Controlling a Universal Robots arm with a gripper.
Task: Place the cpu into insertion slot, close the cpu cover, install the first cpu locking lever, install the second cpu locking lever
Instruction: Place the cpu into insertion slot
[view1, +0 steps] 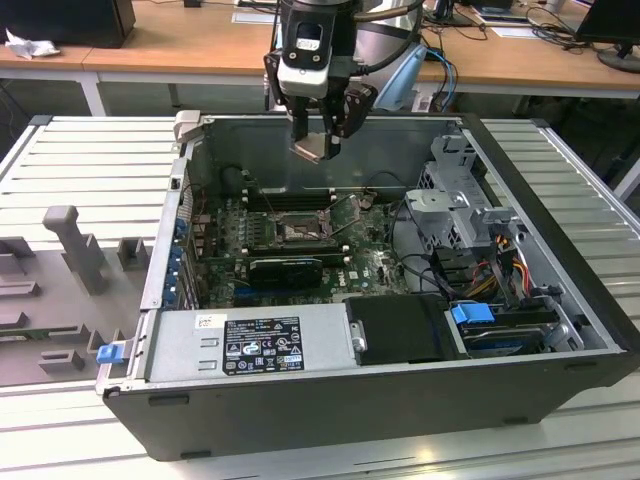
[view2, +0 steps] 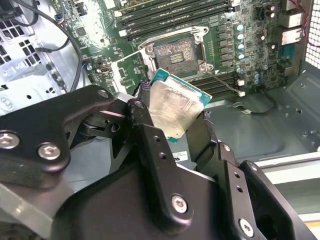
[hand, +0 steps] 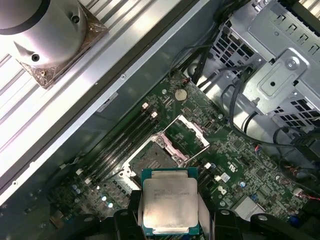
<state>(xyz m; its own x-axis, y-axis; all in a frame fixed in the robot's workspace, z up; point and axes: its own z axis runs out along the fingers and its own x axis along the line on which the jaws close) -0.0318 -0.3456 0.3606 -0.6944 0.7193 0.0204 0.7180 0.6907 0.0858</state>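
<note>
The black two-fingered gripper (view1: 318, 143) hangs over the rear half of a black desktop computer case (view1: 400, 405) that lies open on its side on a pale slatted metal table (view1: 90, 150). Its fingers are clamped on the cpu (view1: 310, 150), a small flat square chip with a pale silvery-beige metal top and a teal-green edge. The chip sits tilted between the pads, one corner lower than the rest, and touches nothing below it. In both wrist views the cpu (view2: 175, 107) (hand: 170, 202) is up in the air, well above the green motherboard (view1: 372, 262).

The square cpu socket (view1: 298, 230) on that board lies bare, its contact field showing. In the first wrist view the cpu cover (hand: 187, 134), a thin grey metal frame with an open centre, is swung up and away from the socket (hand: 150, 159) on its hinge. Long black memory slots (view2: 170, 20) stand in rows just beside the socket.
</note>
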